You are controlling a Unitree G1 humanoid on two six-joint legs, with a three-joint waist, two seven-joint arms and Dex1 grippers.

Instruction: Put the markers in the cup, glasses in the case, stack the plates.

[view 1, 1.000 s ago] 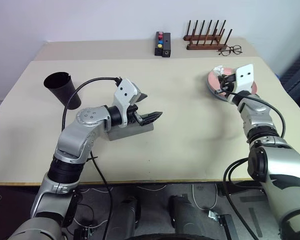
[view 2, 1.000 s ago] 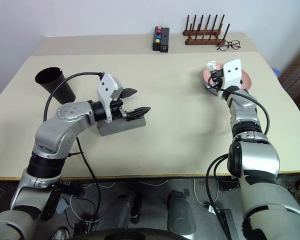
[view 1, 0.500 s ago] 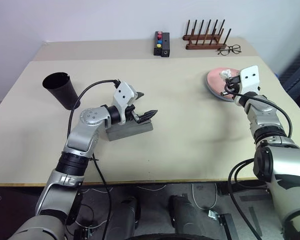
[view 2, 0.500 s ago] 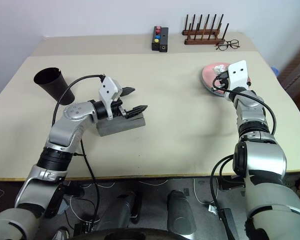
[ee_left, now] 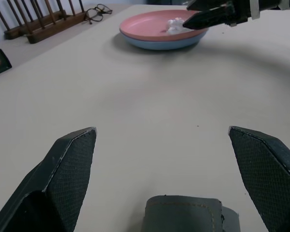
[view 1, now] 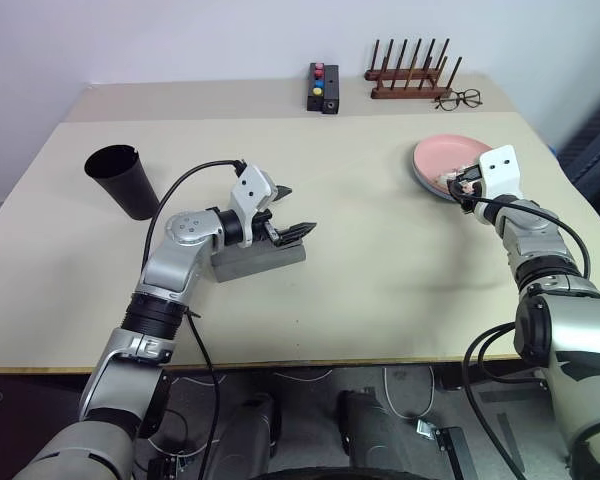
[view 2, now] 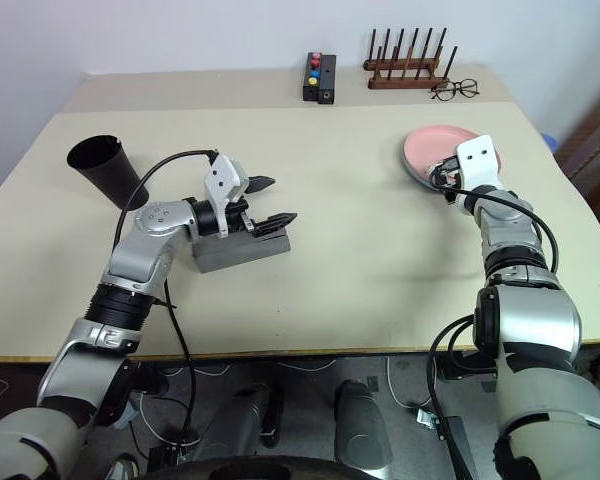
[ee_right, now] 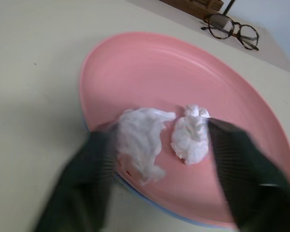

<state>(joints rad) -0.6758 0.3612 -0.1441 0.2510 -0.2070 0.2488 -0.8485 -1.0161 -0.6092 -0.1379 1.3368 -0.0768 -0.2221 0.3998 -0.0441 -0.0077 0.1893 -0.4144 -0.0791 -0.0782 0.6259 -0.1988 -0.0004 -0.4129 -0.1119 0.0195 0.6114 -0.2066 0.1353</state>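
The left gripper (view 1: 283, 211) stood wide open, empty, above the closed grey case (view 1: 260, 262), while the right gripper (ee_right: 159, 159) gaped emptily over the pink plate (ee_right: 183, 77) stacked on the blue one.

Bright, even light falls from above; soft shadows lie under the plates (ee_left: 162, 41). The right gripper's fingers (ee_right: 82, 193) are motion-blurred.

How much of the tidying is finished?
The plates look done: the pink plate sits on the blue plate, with white scraps lying on top. Nothing is in hand: the right gripper stands open at the plate's rim, the left gripper open over the closed case. Whether the markers are in the cup can't be seen; the glasses lie on the table by the rack, not in the case.
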